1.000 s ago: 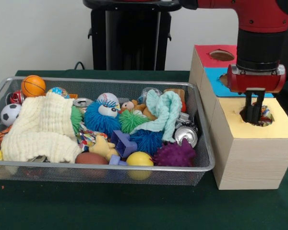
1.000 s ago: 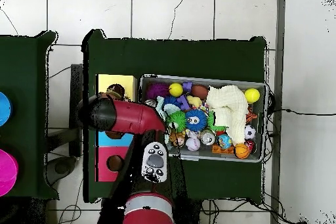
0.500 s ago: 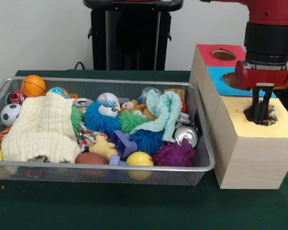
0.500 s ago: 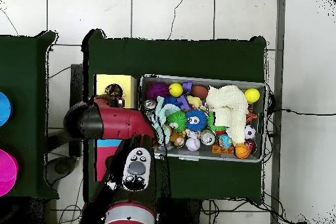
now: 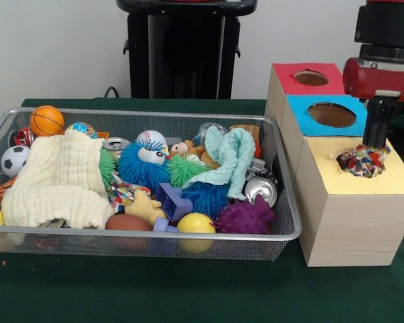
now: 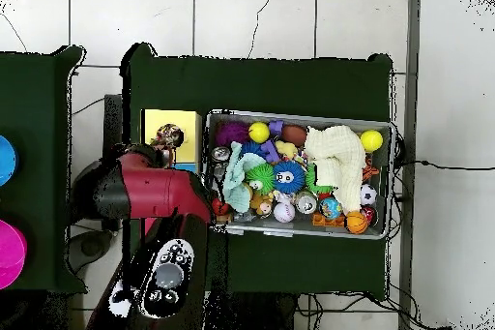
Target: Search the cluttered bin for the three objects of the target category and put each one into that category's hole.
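Gripper (image 5: 376,138), jaws closed, holds rope toy (image 5: 361,161) wedged in yellow hole (image 5: 363,163) — toy may snag, not drop.

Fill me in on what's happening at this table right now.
A red and black robot arm is sorting toys from a wire bin into a wooden box with a red, a blue and a yellow hole. Its gripper hangs just above the yellow hole, where a multicoloured knotted toy sits in the opening, still held by the gripper. The bin is full: a cream cloth, a blue fuzzy ball with eyes, a purple spiky ball, cans and small balls.
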Action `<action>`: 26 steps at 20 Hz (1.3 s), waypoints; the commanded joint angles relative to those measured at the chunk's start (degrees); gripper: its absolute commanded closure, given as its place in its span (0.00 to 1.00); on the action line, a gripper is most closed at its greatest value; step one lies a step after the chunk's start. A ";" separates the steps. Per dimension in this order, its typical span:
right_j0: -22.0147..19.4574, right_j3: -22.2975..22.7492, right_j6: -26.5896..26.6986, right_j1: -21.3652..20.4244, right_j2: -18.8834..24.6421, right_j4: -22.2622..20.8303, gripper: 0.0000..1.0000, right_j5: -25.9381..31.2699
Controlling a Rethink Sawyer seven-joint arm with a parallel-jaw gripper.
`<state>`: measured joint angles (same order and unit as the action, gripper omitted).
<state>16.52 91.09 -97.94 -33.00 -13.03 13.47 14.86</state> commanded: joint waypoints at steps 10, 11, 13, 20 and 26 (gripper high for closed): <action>1.70 1.14 -7.05 0.71 -3.58 -3.96 1.00 2.18; 1.72 1.53 -7.08 0.24 -3.66 -4.04 1.00 2.32; 2.07 2.06 -7.43 0.09 -4.49 -4.33 1.00 1.77; 2.20 4.72 -8.23 -1.01 -7.71 -5.28 1.00 4.08; 3.70 6.76 -11.33 0.66 -12.80 -4.80 1.00 5.05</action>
<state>19.95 91.65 -97.94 -34.59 -22.87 10.81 14.87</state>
